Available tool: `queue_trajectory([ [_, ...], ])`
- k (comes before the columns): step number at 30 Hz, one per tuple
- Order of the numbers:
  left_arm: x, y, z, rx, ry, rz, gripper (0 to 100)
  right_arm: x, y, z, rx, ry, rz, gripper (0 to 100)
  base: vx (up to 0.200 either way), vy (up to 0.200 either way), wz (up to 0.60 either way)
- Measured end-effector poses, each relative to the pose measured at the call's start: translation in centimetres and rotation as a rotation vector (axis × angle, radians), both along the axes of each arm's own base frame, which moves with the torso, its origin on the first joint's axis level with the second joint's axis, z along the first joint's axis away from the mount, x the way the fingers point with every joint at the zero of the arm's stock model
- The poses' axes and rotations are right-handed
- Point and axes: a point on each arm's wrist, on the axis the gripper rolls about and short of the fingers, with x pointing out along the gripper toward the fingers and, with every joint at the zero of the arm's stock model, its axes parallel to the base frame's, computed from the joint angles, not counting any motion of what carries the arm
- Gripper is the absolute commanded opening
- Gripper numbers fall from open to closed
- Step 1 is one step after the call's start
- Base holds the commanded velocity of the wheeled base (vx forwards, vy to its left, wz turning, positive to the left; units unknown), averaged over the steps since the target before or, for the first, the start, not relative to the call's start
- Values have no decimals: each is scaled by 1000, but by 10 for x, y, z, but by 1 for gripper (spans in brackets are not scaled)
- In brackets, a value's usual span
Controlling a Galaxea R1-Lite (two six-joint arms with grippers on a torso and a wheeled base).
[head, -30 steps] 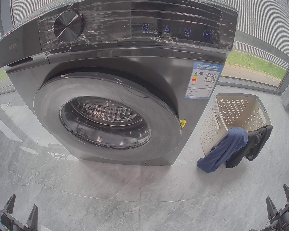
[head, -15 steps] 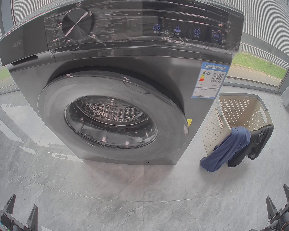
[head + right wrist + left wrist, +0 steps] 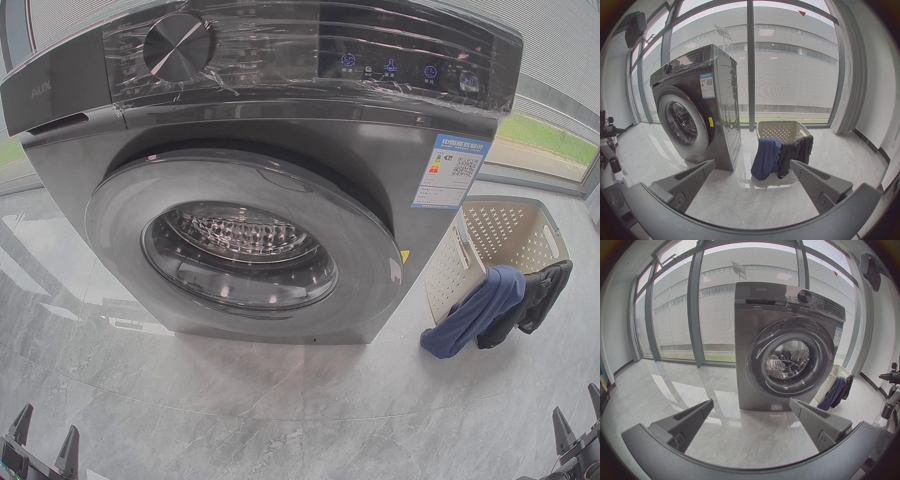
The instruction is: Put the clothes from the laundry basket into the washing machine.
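Laundry basket (image 3: 542,211) stands on the floor (image 3: 300,387) just to the R of the washing machine (image 3: 262,125), near its front corner. Beige plastic w/ perforated walls, open top facing up, handle slots in the rim. In the right wrist view its wide side faces the camera.

Clothes: 2 pcs, both draped over the basket's near rim, half in, half out. The blue garment (image 3: 481,309) is on the washer side, long axis running from the rim down and out toward the robot; low end seems to touch the floor. The black garment (image 3: 539,292) is right beside it and touching it, on the side away from the washer, hanging the same way; can't tell if it reaches the floor.

Washer is dark grey, front toward the robot. Its round door (image 3: 244,250) is shut, w/ the steel drum seen thru the glass. Ctrl panel under plastic wrap, w/ a dial (image 3: 177,47) at its L end and a label sticker (image 3: 451,172) at the upper R of the front.

Left gripper (image 3: 45,431) is low at the near L, released, nothing btwn the jaws. Right gripper (image 3: 576,412) is low at the near R, also released and empty. Both are well apart from basket and washer.
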Motion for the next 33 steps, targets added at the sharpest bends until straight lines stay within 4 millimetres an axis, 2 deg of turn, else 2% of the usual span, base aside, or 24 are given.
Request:
queue_trajectory([
  [4,0,0,0,0,0,0,100,0,0,0,0,0,0,100,0,200,0],
  [14,0,0,0,0,0,0,100,0,0,0,0,0,1,100,0,0,0],
  [17,0,0,0,0,0,0,100,0,0,0,0,0,1,100,0,0,-600],
  [20,0,0,0,0,0,1,100,0,0,0,0,0,1,100,0,0,0],
  [33,0,0,0,0,0,1,100,0,0,0,0,0,1,100,0,200,0],
])
